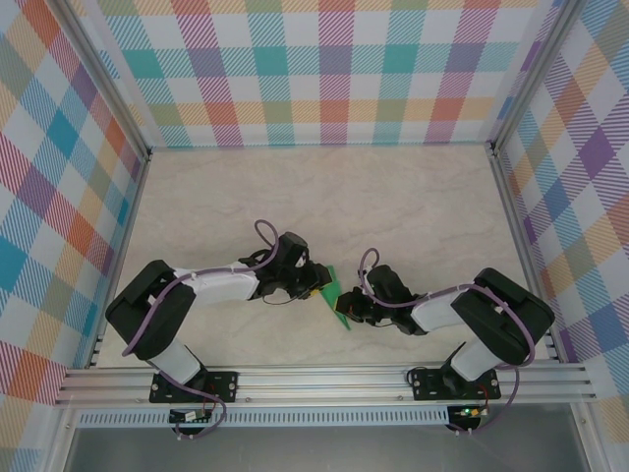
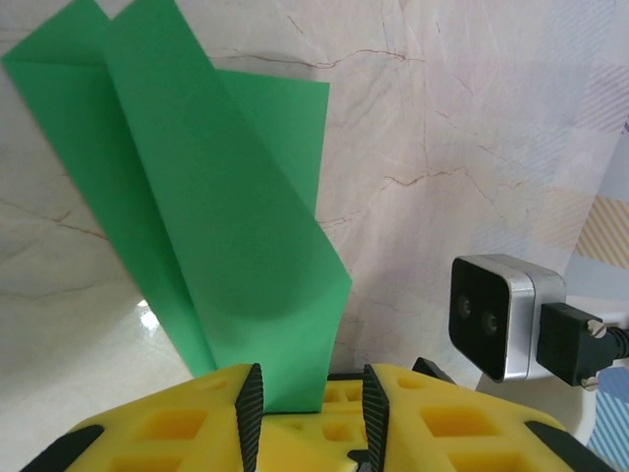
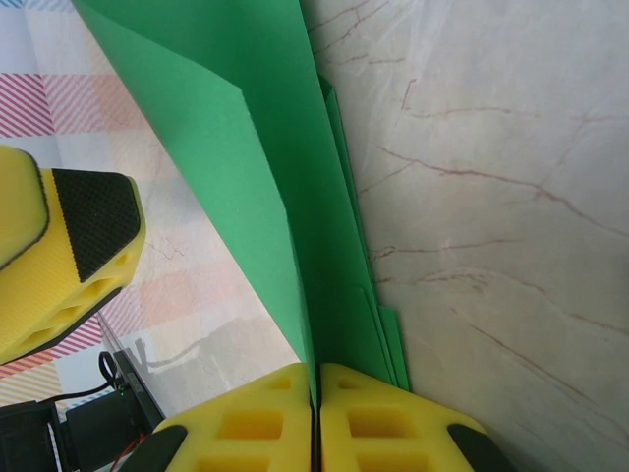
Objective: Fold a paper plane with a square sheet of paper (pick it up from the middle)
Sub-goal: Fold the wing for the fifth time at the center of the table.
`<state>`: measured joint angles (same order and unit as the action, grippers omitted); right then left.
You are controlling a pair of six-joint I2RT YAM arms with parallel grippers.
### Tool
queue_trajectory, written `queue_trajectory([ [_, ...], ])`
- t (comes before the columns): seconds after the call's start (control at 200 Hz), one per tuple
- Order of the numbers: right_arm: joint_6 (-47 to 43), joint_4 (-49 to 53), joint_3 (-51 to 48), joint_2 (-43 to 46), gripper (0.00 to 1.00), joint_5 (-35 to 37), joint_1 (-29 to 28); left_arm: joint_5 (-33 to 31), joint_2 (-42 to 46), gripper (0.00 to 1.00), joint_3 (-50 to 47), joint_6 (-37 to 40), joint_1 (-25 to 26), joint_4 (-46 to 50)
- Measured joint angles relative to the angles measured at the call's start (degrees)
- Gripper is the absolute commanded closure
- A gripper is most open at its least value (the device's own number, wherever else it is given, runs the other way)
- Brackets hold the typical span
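Near the front middle of the desk, between both arms, the folded green paper is standing on edge. The right gripper is pinching its edge tightly. The left gripper is holding its jaws partly apart clear of the paper.

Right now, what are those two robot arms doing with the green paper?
They are folding the green paper into a plane. The right gripper is pinched shut on the partly folded sheet. The left gripper has its jaws a little apart, with nothing between them. It isn't a finished plane yet.
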<state>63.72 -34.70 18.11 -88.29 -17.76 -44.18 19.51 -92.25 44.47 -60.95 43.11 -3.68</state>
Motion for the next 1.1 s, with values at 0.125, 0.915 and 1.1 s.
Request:
queue_trajectory([
  [0.125,0.0,0.0,0.0,0.0,0.91,-0.3,0.2,0.5,-1.7,0.65,1.0,-0.3,0.0,-1.6],
  [0.915,-0.1,3.0,1.4,0.2,0.86,-1.4,0.6,-2.4,-6.7,0.65,1.6,-0.6,0.7,-4.9],
  [1.1,-0.2,5.3,1.8,1.3,0.82,-1.2,0.6,-3.2,-7.7,0.65,1.7,0.1,0.6,-4.0],
])
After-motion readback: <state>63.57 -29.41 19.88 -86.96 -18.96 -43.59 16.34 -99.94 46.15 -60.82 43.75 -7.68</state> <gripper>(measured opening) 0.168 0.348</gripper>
